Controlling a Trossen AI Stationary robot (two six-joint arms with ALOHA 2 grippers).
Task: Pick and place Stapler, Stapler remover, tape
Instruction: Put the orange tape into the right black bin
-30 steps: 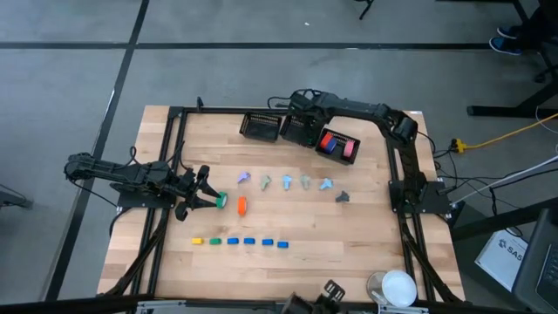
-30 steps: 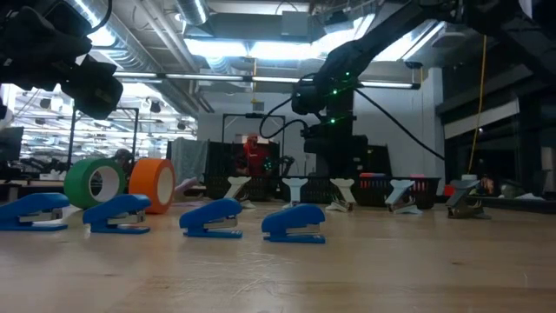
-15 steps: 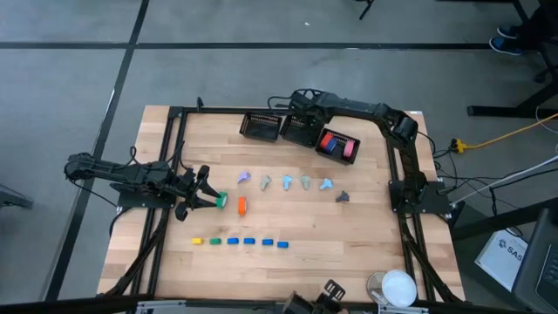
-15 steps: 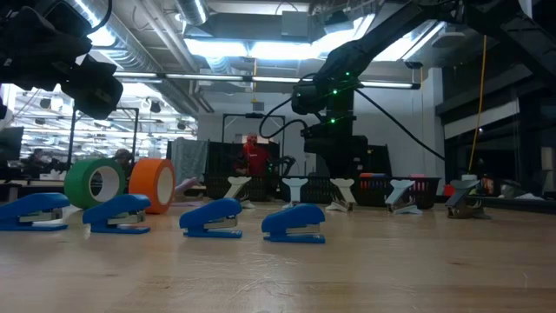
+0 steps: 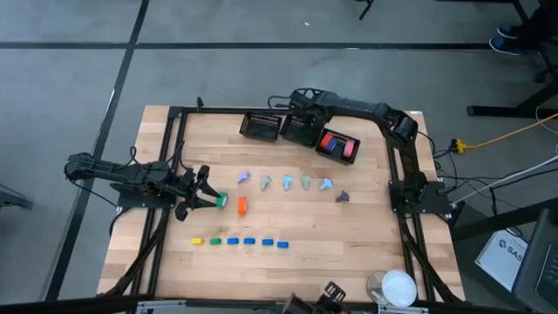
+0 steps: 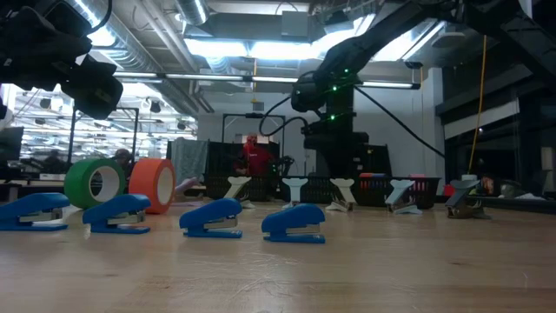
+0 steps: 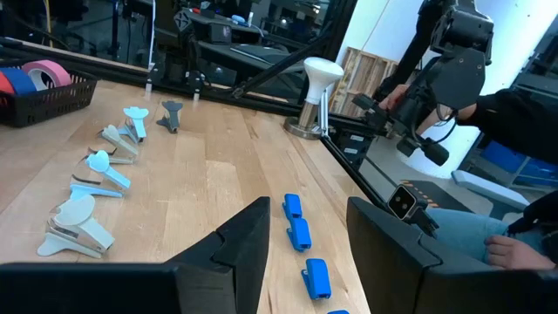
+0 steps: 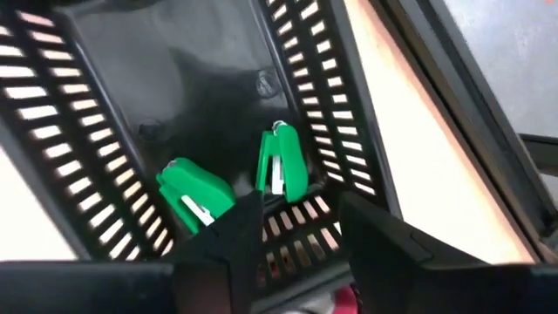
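- At the lower right edge of the high view, a white box (image 5: 508, 254) beside the table (image 5: 366, 244) carries blue letters beginning "SA"; the rest cannot be read.
- Low in the high view, the staplers (image 5: 249, 242) form a short row: one yellow, one green, then blue ones. The low view shows them as small, squat blue staplers (image 6: 208, 217).
- Above that row, at mid-frame, lie the pastel claw-shaped staple removers (image 5: 286, 181), with one dark remover (image 5: 343, 197) at the right end.
- The green tape roll (image 5: 221, 201) and the orange tape roll (image 5: 241, 205) stand upright side by side at centre left.
- The left gripper (image 5: 205, 194) hangs well above the table, higher than the green roll; in its wrist view the fingers (image 7: 253, 235) are spread, with nothing between them.
- The right gripper (image 5: 302, 112) hangs over the middle black basket (image 5: 290, 135) at the top. Only its wrist view shows the inside of the basket: two green staplers (image 8: 281, 161) lie on its floor, under released fingers (image 8: 227, 235).
- The rightmost basket (image 5: 330, 153) holds red and pink rolls.
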